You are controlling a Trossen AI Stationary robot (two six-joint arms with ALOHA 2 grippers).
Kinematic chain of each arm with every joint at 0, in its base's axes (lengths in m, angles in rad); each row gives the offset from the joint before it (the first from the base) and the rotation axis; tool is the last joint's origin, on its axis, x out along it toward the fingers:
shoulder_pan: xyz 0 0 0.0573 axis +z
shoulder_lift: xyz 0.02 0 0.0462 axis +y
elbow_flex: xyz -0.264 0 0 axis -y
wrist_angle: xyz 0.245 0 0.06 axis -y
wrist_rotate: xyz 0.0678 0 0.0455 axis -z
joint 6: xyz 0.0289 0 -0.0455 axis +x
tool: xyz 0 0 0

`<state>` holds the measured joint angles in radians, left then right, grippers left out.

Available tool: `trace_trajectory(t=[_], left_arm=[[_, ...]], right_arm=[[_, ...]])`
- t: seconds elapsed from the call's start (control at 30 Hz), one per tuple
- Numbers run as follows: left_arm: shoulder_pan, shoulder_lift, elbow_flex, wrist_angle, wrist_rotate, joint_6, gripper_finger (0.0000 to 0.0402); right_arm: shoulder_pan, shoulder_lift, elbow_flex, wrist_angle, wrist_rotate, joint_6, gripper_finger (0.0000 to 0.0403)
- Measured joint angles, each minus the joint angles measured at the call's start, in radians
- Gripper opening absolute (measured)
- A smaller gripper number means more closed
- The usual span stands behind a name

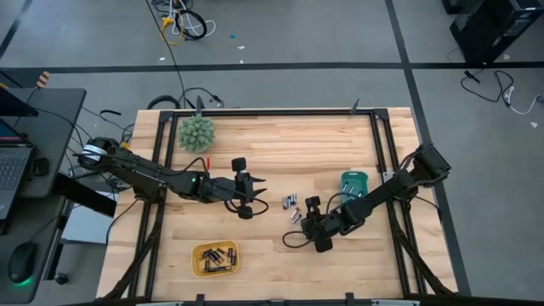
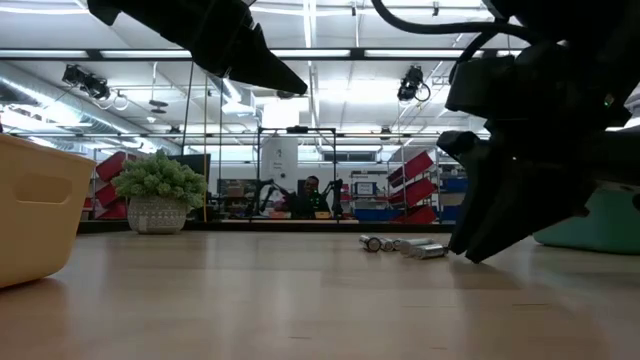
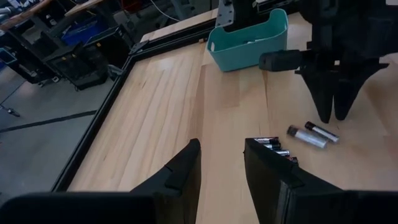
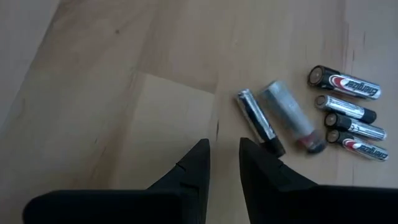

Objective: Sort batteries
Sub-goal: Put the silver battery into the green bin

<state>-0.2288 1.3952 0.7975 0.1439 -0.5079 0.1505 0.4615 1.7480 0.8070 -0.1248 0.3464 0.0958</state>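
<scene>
low view, pale wooden table (image 2: pixel 300 300), shelving behind, loose batteries (image 2: pixel 405 246)

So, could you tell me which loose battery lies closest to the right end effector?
The slim silver-and-black battery, lying just beyond the right end effector. The others lie farther off.

From above, the batteries (image 1: pixel 290 202) between the two grippers are too tiny to count. In the left wrist view, the left gripper's finger (image 3: pixel 268 171) hides part of the nearest cells. The teal tray (image 2: pixel 600 222) behind the right gripper (image 2: pixel 478 250) is cut off at the low view's edge.
</scene>
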Motion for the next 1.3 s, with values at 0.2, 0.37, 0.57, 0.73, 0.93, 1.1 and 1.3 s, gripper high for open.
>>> trace_trajectory(t=[0.2,0.37,0.57,0.73,0.93,1.1,1.3], left_arm=[[0.0,0.0,0.0,-0.001,0.0,0.0,0.0119],[0.0,0.0,0.0,-0.001,0.0,0.001,0.0119],[0.0,0.0,0.0,-0.001,0.0,0.001,0.0119],[0.0,0.0,0.0,-0.001,0.0,0.001,0.0119],[0.0,0.0,0.0,-0.005,0.0,0.001,0.0119],[0.0,0.0,0.0,-0.006,0.0,0.001,0.0119],[0.0,0.0,0.0,-0.007,0.0,0.001,0.0119]], right_arm=[[-0.006,-0.009,0.0,-0.002,-0.004,-0.01,0.0074],[-0.01,-0.022,0.0,0.009,0.046,-0.037,0.0074],[-0.049,-0.021,0.0,0.012,0.047,-0.05,0.0074],[-0.087,0.001,0.0,0.02,-0.054,-0.052,0.0074],[-0.105,0.015,0.002,0.033,-0.097,-0.04,0.0073],[-0.105,0.019,0.002,0.033,-0.106,-0.022,0.0051],[-0.106,0.02,0.002,0.032,-0.125,-0.012,0.0012]])
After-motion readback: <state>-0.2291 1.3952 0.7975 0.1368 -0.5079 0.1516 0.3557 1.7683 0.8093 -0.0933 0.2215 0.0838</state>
